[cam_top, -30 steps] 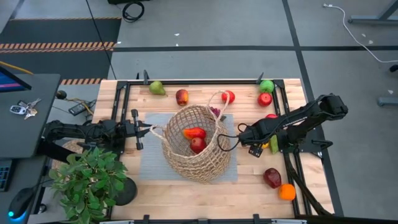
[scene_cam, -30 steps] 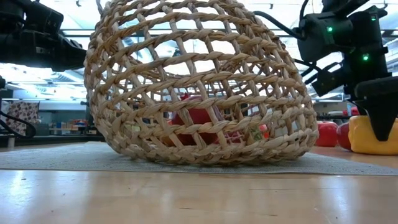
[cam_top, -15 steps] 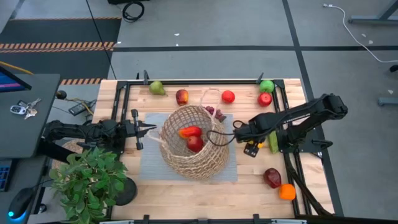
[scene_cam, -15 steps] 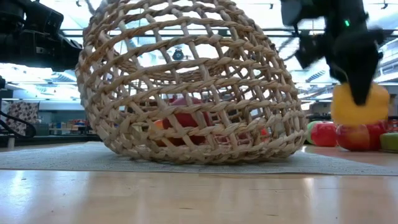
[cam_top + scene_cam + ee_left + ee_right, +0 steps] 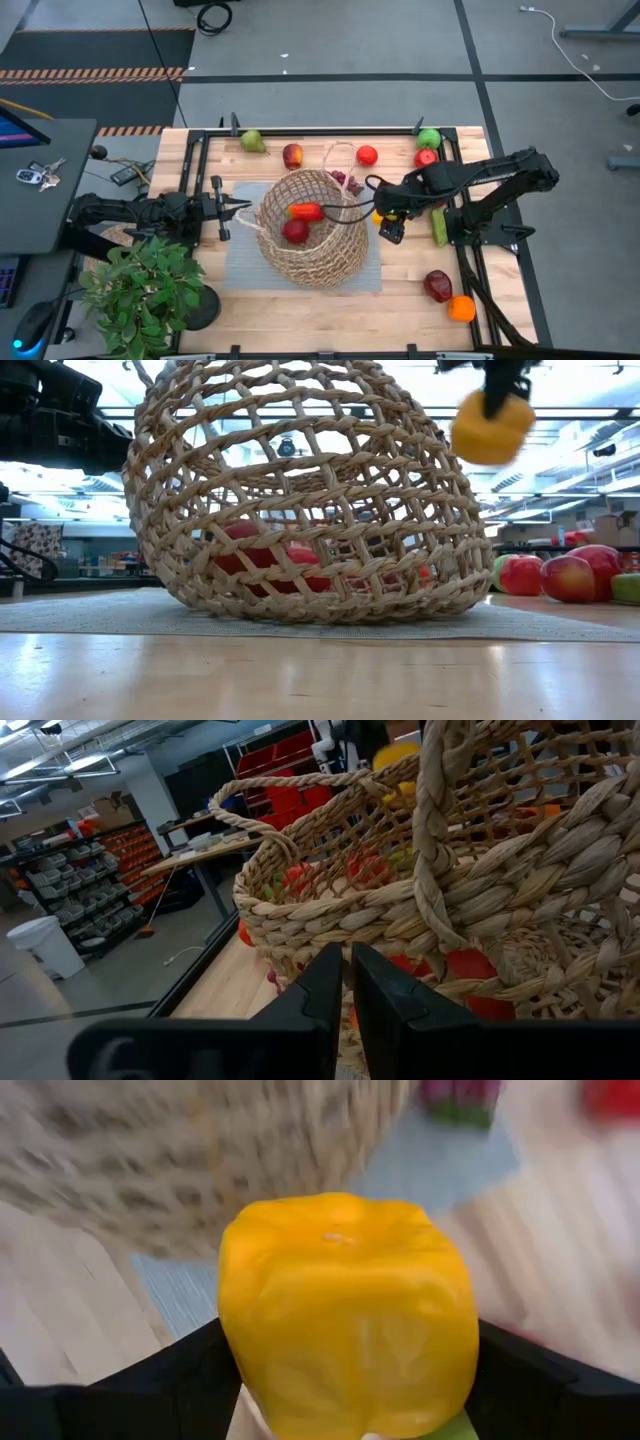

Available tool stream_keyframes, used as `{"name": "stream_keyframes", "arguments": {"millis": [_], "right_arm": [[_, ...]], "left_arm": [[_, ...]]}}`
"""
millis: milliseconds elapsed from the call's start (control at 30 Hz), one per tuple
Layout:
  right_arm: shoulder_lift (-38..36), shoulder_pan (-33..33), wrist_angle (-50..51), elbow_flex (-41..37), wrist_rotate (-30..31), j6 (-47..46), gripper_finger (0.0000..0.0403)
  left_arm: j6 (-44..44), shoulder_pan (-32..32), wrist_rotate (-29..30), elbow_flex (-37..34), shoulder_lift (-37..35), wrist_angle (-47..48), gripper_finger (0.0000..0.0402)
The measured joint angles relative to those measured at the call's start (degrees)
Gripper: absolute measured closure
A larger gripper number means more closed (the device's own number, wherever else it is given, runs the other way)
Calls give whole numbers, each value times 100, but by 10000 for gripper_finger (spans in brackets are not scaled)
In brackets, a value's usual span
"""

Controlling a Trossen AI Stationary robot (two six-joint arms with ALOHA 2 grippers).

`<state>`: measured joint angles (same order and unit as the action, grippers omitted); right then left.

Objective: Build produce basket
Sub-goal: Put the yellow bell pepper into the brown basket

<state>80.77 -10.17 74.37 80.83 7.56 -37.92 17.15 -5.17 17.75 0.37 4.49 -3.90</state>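
The tan wicker basket (image 5: pixel 312 228) lies tipped on the grey mat (image 5: pixel 240 262), its opening up and toward the left. A red pepper (image 5: pixel 305 211) and a red apple (image 5: pixel 295 231) lie inside. My left gripper (image 5: pixel 240 207) is shut at the basket's left loop handle (image 5: pixel 251 213). My right gripper (image 5: pixel 385 217) is shut on a yellow pepper (image 5: pixel 490 426), high above the table just right of the basket. The pepper fills the right wrist view (image 5: pixel 345 1315). My left gripper comes level from the table's left and meets the basket's thin loop handle (image 5: pixel 249 212) at its fingertips (image 5: pixel 335 970). The fingers hide the contact itself. The basket rests on the mat by its lower side (image 5: pixel 320 610). My right gripper pinches the yellow pepper by two opposite sides (image 5: pixel 232 1360) between its two fingers (image 5: pixel 195 1380). The fingers come from above, pointing down. The pepper hangs below them, lifted clear of the table, beside the basket's upper wall.
Along the far edge lie a green pear (image 5: pixel 252 141), a red-yellow apple (image 5: pixel 292 155), a small red piece (image 5: pixel 367 155), a green apple (image 5: pixel 429 138) and a red apple (image 5: pixel 426 158). Grapes (image 5: pixel 345 180) lie behind the basket. A dark red piece (image 5: pixel 437 285) and an orange (image 5: pixel 461 308) lie near right. A potted plant (image 5: pixel 145 290) stands near left.
My right gripper has lifted the yellow pepper off the table and carried it up and toward the left, to the basket's right side. The basket has shifted slightly toward the left, and the red apple inside has rolled toward its left wall.
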Motion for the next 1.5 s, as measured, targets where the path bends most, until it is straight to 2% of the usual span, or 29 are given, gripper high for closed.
{"name": "stream_keyframes", "arguments": {"millis": [367,600,900,1000,1267,1500], "right_arm": [[-2,-273,-1143,1155,957,1260,88],[-2,-302,-1926,1462,1044,1762,88],[16,-302,-2039,1544,1151,1891,88],[96,-326,-2053,1546,1198,2188,88],[323,-419,-2027,1545,1400,4266,88],[459,-433,-1944,1546,1536,6919,88]], "left_arm": [[0,1,1,1,-1,0,371],[0,1,1,1,0,0,366],[0,2,1,1,0,0,374],[0,1,1,-1,0,0,371],[0,0,1,1,0,0,367],[0,0,3,1,0,-10,374]]}}
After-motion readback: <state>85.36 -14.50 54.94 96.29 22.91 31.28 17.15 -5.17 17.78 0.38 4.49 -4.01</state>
